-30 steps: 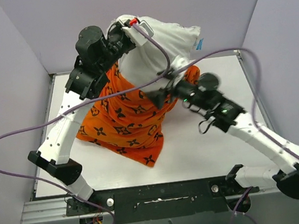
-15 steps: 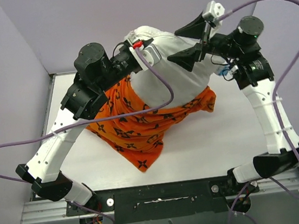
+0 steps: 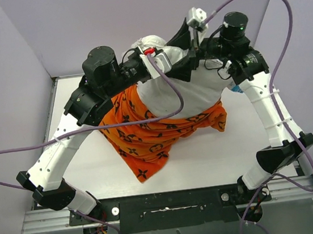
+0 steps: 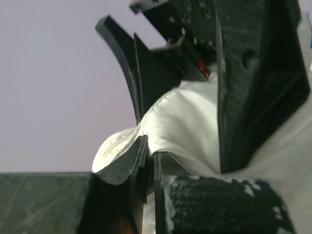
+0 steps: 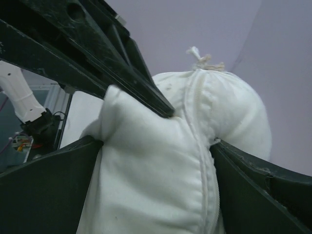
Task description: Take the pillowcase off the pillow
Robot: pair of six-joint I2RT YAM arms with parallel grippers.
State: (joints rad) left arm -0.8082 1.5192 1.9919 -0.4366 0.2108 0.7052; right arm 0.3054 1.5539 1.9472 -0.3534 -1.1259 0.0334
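Now: pillow (image 3: pixel 199 92) hoisted above the far edge of the surface (image 3: pixel 218 155); pillowcase (image 3: pixel 147 135) sits around its lower half, one orange corner drooping toward the surface's middle.
Left end effector (image 4: pixel 148 155): clamped tight on a pinch of the pillow's white top corner.
Right end effector (image 5: pixel 156 144): spread wide, fingers straddling the pillow's top end, gripping nothing.
Progress: roughly half off by my reading; the pillow's upper half is bare, the rest is wrapped.
Risk, slip: the whole load hangs from one small pinch of fabric. If that fold creeps out, pillow and pillowcase drop together and the bared half may get covered again.
Risk, clash: both end effectors crowd the same corner. Closing the right one there could strike the left fingers or knock the pinch loose.
Risk, wrong grab: a right grip on white fabric adds hold but pulls nothing off. The orange cloth lower down is what needs tugging.
Risk, snag: a purple cable (image 3: pixel 173 86) lies across the pillow's front, and a downward reach for the pillowcase could catch it.
Risk, bind: the plush cover bunched around the plump middle may cling, so a hard pull could tear the pillow from the left grip.
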